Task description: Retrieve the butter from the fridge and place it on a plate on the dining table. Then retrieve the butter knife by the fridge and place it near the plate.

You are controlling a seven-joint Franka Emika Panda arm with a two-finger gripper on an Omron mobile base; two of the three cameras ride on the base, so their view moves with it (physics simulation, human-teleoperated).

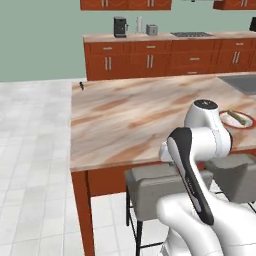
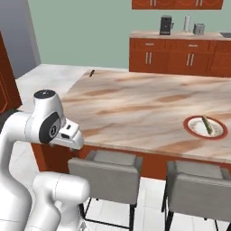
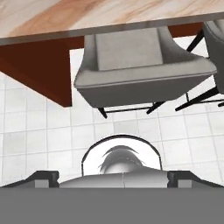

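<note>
The butter (image 1: 239,117) (image 2: 207,125), a thin pale olive stick, lies on the red-rimmed plate (image 1: 235,127) (image 2: 187,128) at the right of the dining table (image 1: 130,120) (image 2: 144,103). The small dark butter knife (image 1: 81,85) (image 2: 92,72) rests at the table's far left corner. In the hand view my gripper (image 3: 113,177) points down at the floor beside the table's near edge. Its fingertips (image 3: 46,177) stand wide apart and open, with nothing between them. A tall grey panel (image 2: 16,36) stands at the back left; I cannot tell whether it is the fridge.
Grey stools (image 1: 160,187) (image 2: 106,173) (image 2: 200,189) (image 3: 131,65) are tucked under the table's near edge, right below my hand. A back counter (image 1: 165,37) with red-brown cabinets carries a coffee machine (image 1: 120,26). White tiled floor (image 1: 30,150) opens to the left.
</note>
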